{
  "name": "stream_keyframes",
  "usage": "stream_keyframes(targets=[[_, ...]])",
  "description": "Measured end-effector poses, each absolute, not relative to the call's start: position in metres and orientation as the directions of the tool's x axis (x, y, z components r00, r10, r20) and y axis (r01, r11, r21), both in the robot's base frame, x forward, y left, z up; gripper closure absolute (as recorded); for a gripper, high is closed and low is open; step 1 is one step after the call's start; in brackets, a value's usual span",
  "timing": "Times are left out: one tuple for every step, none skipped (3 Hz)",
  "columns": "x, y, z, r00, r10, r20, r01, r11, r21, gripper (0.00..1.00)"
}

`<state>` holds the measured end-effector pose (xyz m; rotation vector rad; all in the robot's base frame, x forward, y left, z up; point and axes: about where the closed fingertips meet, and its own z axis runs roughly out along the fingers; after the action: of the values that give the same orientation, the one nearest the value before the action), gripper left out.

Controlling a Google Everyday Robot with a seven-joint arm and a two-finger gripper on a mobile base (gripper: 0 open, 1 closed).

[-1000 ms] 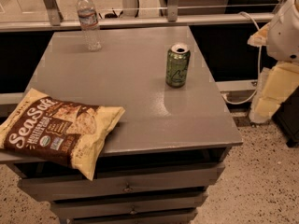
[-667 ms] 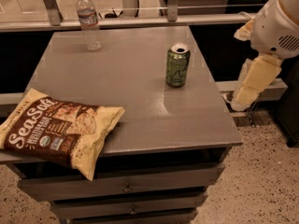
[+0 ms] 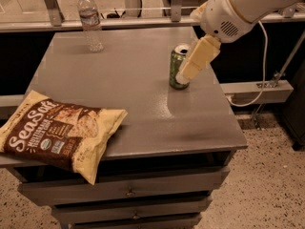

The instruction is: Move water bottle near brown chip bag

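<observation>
Camera view: a grey table [image 3: 138,94] seen from above its front edge. The bottle [image 3: 89,20] stands upright at the far left corner, well apart from the bag [image 3: 57,132]. The bag lies flat at the near left, partly overhanging the front edge. A white arm [image 3: 238,8] reaches in from the upper right. Its cream gripper [image 3: 183,75] points down over the right side of the table, in front of a green can [image 3: 174,63] and far from the bottle. The gripper is fully open; nothing visible is in its hold. The risks here are judgements. The gripper looks very close to the can, so a sweep left toward the bottle could knock it over. The tall, light bottle could topple if approached off-centre. Set down carelessly, it might push the overhanging bag off. The tabletop is smooth and slightly glossy, with drawers [image 3: 128,192] below. Behind runs a pale rail [image 3: 143,22]. At right a cable [image 3: 261,56] hangs above a speckled floor [image 3: 271,175].
</observation>
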<state>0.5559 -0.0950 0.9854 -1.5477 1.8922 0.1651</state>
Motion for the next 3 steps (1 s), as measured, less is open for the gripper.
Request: stream_keyframes(targets=[[0.556, -0.095, 0.985, -0.064, -0.821, -0.568, -0.907, 0.286, -0.311, 0.0], [0.574, -0.075, 0.99, -0.053, -0.779, -0.624, -0.9, 0.308, -0.309, 0.0], [0.624, -0.021, 0.995, -0.03, -0.688, -0.725, -0.902, 0.331, -0.277, 0.0]])
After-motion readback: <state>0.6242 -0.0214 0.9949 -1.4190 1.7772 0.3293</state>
